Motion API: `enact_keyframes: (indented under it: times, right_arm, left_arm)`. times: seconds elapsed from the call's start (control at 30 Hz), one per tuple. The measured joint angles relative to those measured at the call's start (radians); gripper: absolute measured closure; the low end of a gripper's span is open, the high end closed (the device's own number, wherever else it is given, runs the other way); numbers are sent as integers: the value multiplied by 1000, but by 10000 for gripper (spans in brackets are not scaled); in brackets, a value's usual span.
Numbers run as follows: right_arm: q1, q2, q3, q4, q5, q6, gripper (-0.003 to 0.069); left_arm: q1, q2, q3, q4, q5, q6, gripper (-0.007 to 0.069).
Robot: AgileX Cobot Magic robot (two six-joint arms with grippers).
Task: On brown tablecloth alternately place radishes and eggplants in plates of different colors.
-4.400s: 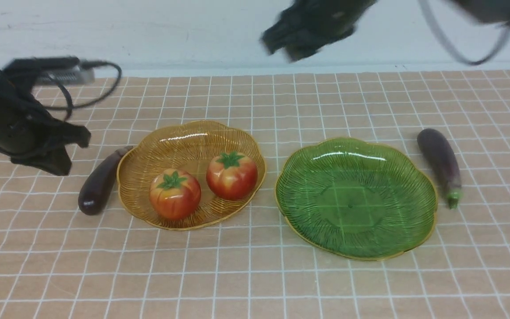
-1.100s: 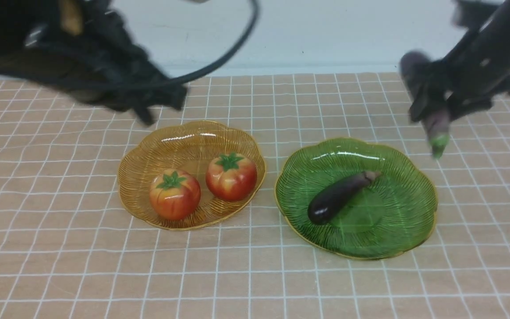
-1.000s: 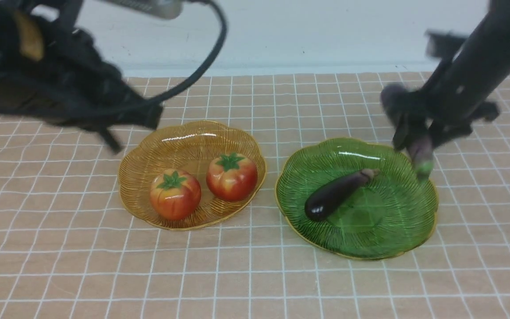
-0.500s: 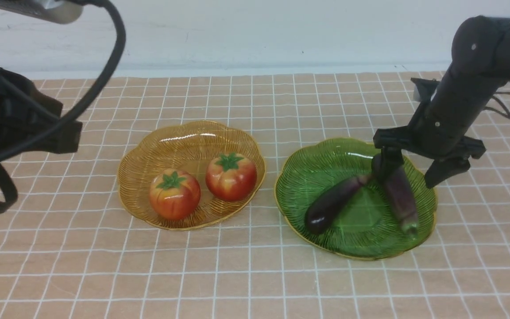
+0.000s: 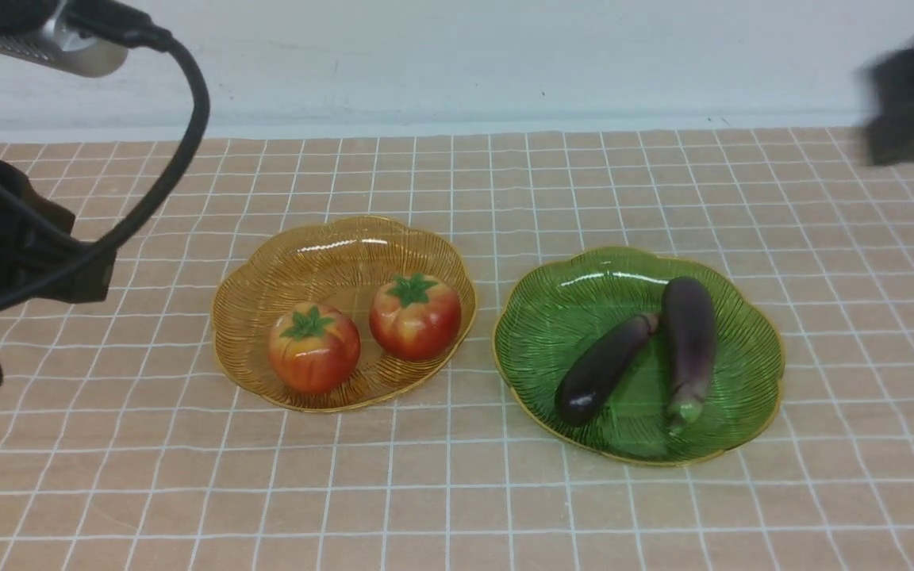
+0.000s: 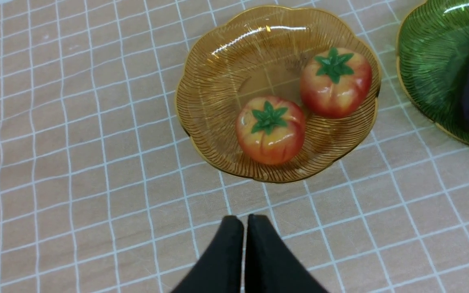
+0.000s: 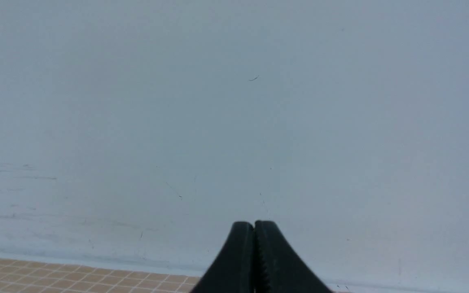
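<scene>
Both long ones lie in the green plate (image 5: 758,396): brown-stem eggplant (image 5: 601,369) slanted across the middle, green-tip eggplant (image 5: 689,337) beside it on the right, stem twd the camera, their upper ends touching or v. close. Near radish (image 5: 313,347) & far radish (image 5: 415,314) sit side by side in the amber plate (image 5: 330,246), both dishes on the brown tablecloth (image 5: 441,492). Handling, judged by looks: glossy moulded toys, prob. light, stiff, slippery; eggplants best pinched across the mid-body, at right angles to the length, not at the tapering stem. Radishes are round & wide, so take them across the widest part w/ jaws well spread. Plates look thin & light, could skid if nudged. Left pincer (image 6: 244,221): jaws together, nothing in them, over bare cloth just off the amber plate's rim, radishes near but apart from the tips. Right pincer (image 7: 254,226): jaws together, empty, aimed at the wall (image 7: 234,101); front view shows that arm only as a dark blur at far right, well apart from the green plate & its eggplants
</scene>
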Motion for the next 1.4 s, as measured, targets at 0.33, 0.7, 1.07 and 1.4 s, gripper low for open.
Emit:
enact_keyframes:
  times: [0.33,0.7,1.07,1.4]
  right_arm:
    - [0,-16,44,-71,-23,3,674]
    - [0,-16,54,-85,-4,3,674]
    - [0,-16,54,-85,-3,3,674]
    - [0,-16,54,-85,-2,3,674]
  left_arm:
    - [0,-225,188,-2,-117,-36,628]
    - [0,-569,489,-1,-292,-60,628]
    - [0,-721,574,-1,-260,-60,628]
    - [0,-722,591,-1,-236,-61,628]
